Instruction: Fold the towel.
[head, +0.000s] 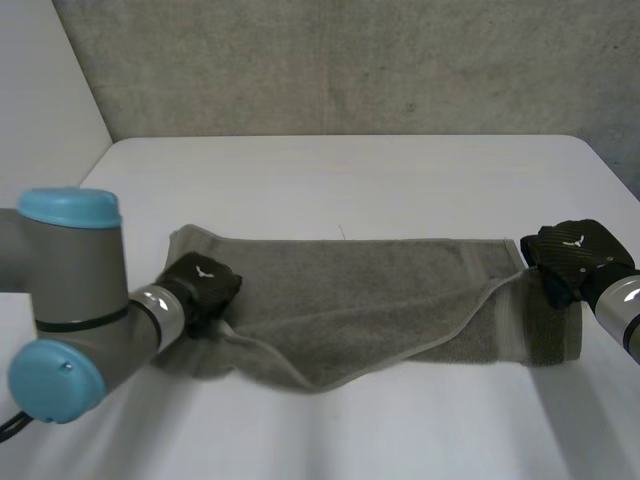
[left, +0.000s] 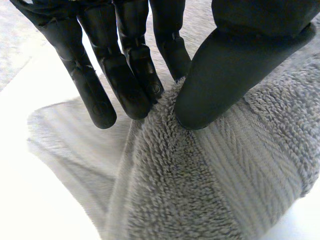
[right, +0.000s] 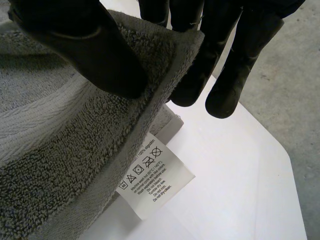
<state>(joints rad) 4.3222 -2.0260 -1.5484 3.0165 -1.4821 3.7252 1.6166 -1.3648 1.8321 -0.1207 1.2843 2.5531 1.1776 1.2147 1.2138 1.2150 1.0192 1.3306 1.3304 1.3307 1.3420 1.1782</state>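
While the towel (head: 370, 300) lies across the table (head: 350, 180), my left hand (head: 200, 285) pinches its left end, thumb against fingers. My right hand (head: 572, 255) pinches the right corner, label (right: 155, 182) dangling underneath.

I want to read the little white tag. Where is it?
In the right wrist view, the tag sticks out from the towel edge pinched by the right robot hand, over the table.

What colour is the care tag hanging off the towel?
The tag is white with black print; right wrist view.
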